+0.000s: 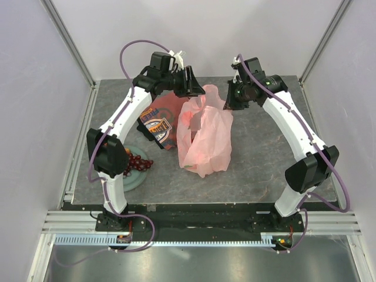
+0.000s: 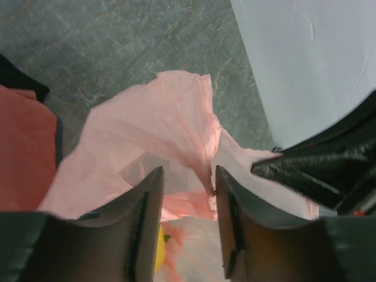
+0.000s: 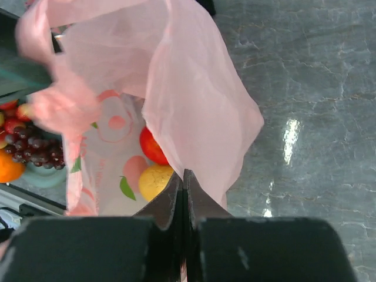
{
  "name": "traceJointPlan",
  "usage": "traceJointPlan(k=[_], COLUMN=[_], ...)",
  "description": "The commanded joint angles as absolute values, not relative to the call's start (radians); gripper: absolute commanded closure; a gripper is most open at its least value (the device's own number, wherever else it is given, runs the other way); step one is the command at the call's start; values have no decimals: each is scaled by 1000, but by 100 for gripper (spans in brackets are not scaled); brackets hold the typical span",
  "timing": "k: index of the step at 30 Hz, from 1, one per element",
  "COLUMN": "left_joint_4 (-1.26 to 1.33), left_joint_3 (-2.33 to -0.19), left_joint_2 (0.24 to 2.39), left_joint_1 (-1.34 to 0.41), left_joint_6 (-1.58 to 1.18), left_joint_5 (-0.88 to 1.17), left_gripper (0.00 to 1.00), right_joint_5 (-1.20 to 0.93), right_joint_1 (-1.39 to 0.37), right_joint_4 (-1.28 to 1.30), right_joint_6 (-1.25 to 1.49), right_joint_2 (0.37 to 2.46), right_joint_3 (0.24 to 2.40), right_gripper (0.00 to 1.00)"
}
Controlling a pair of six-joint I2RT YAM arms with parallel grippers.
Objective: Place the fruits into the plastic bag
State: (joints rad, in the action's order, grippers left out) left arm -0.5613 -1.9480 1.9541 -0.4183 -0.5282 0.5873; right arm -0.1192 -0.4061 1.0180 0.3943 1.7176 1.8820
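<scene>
The pink plastic bag (image 1: 202,132) stands in the middle of the table, its top held up between both arms. My right gripper (image 3: 183,173) is shut on a fold of the bag's rim (image 3: 194,100). Inside the bag lie a red apple (image 3: 153,147) and a yellow lemon-like fruit (image 3: 155,181). My left gripper (image 2: 188,182) is open at the bag's other side, its jaws apart with pink film (image 2: 170,117) between them, a fold touching the right finger. Dark grapes (image 1: 140,163), an orange (image 3: 9,167) and small red strawberry-like pieces (image 3: 12,111) rest on the pale green plate (image 1: 132,179).
A folded red printed cloth (image 1: 161,120) lies left of the bag under the left arm. The plate sits at the table's front left beside the left arm's elbow. White walls (image 2: 305,59) close in the back and sides.
</scene>
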Motion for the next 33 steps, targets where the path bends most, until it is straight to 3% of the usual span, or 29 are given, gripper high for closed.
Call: traceJointPlan(k=[1,2,6,7,11,14,23,28,33], left_joint_4=[-486,-476,-469,-469,-482,-538,-1080,-1106,-1163], left_joint_3=[-2005,-2002,-1971,-1936,-1807,-1709,-1448,-1237,-1125], left_joint_2=[1869,1840,1729,1701,1514,1372,1137,979,862], left_joint_1=[-413,-408,-377,-364,-333,-321,-210,38,161], left_joint_6=[-436,-420,-393,-391,-377,-379,-601,-634,-672], left_joint_5=[598,589,506,455,276,132,-261,-173,-204], left_gripper=[39,33,26,19,6,2,1,1,1], right_joint_5=[-153,-163,-198,-201,-219,-222,-241,-256,-287], right_joint_1=[-365,-347,-314,-311,-292,-287,-288,-287,-288], right_joint_4=[991,983,954,954,951,946,927,911,900], right_joint_6=[417,420,426,425,419,420,423,428,434], right_joint_2=[1700,1700,1701,1703,1709,1709,1701,1690,1690], right_joint_3=[1829,1806,1782,1781,1784,1778,1746,1729,1727], right_gripper=[100,100,100,100,100,100,100,100,100])
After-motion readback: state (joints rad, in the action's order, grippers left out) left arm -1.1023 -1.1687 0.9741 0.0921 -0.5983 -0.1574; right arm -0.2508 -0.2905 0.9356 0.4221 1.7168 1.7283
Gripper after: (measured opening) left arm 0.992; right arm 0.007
